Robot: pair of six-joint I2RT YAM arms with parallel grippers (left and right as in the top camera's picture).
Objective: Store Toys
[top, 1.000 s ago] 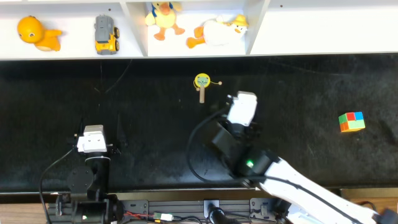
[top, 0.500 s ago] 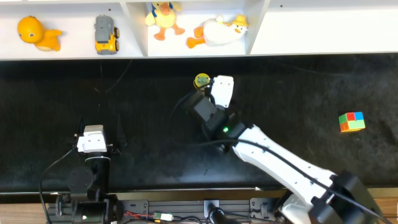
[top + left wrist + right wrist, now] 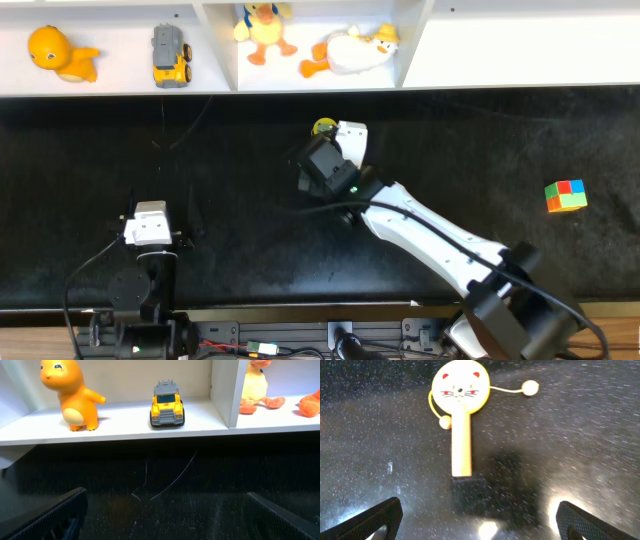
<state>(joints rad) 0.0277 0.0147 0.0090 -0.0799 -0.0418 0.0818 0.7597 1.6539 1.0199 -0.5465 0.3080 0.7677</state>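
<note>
Legible text, labels, numbers, signs: none. Sole marking: painted cat face on rattle drum (image 3: 460, 391) head.

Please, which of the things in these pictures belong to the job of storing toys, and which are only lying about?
For the job:
rattle drum and colour cube, both on the black table; white shelf; right gripper, open, close to the drum.

Lying about:
orange figure, yellow truck, yellow duck and white duck, already on the shelf; left gripper.
</note>
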